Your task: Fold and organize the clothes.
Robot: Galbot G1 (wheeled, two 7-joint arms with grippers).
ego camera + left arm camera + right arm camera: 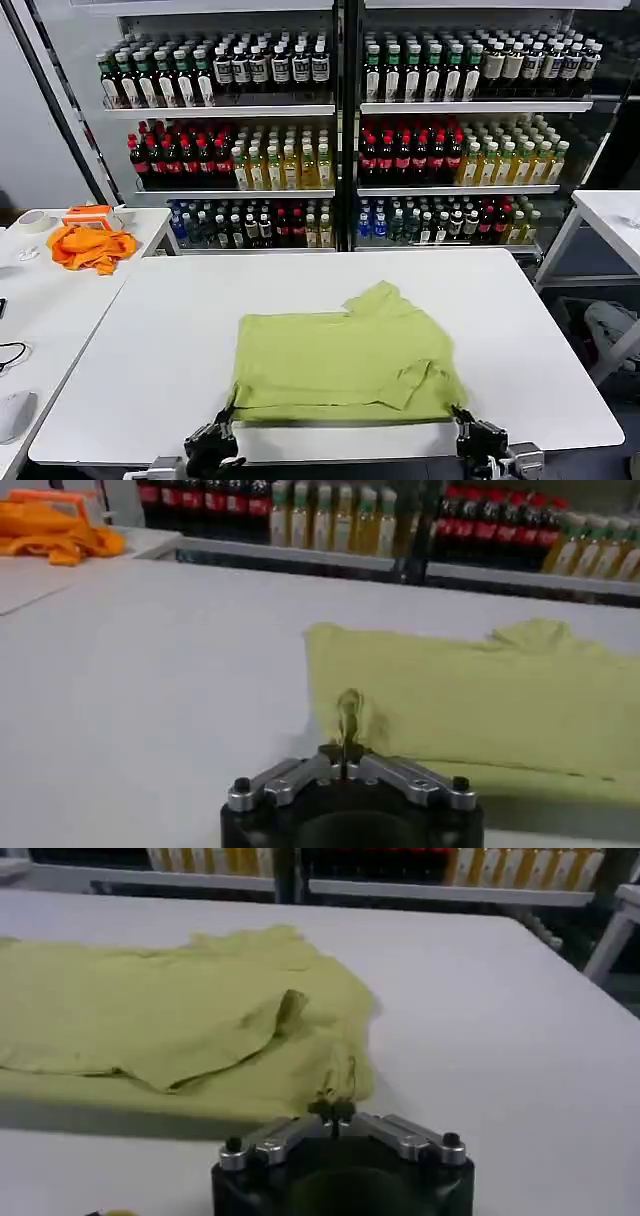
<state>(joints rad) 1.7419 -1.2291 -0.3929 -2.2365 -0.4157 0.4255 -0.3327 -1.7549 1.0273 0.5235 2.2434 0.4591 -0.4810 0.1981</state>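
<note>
T-shirt (345, 358): folded, lying on white table (160, 340) near its front edge | left gripper (222, 424): jaws clamped on the shirt's front-left corner | right gripper (462, 420): jaws clamped on its front-right corner

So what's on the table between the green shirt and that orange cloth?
Nothing: in the head view, bare white table separates the lime-green T-shirt from the orange cloth, which lies on a neighbouring table.
</note>
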